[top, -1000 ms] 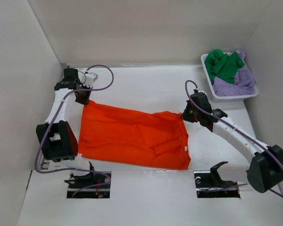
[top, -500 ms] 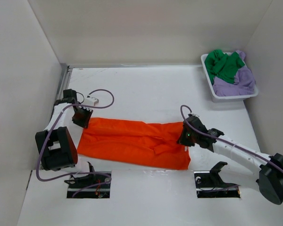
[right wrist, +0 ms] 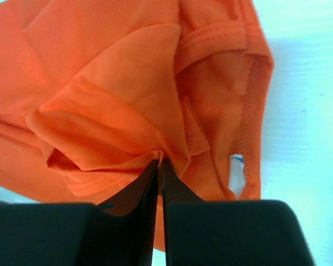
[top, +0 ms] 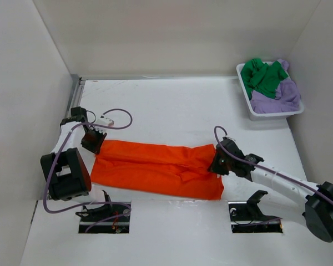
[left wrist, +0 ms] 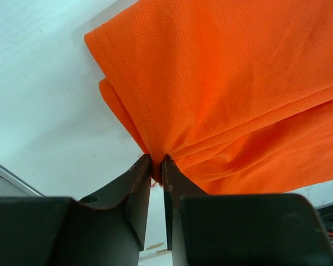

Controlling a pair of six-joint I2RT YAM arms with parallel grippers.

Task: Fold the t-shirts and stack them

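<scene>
The orange t-shirt (top: 155, 169) lies on the table folded lengthwise into a wide band. My left gripper (top: 94, 142) is shut on its far left corner; the left wrist view shows the hem (left wrist: 155, 111) pinched between the jaws (left wrist: 156, 160). My right gripper (top: 217, 163) is shut on the shirt's right end near the collar; the right wrist view shows bunched orange cloth (right wrist: 100, 111) between the jaws (right wrist: 159, 162) and a white label (right wrist: 236, 178). The green t-shirt (top: 263, 76) and the lavender t-shirt (top: 277, 95) lie crumpled in the basket.
A white plastic basket (top: 247, 94) stands at the back right against the right wall. White walls close in the table on the left, back and right. Two dark openings (top: 104, 217) sit in the near ledge by the arm bases.
Both grippers have pulled the shirt's far edge toward the near side, folding the orange shirt from a wide spread into a narrower band. In the last half second they moved only slightly.
</scene>
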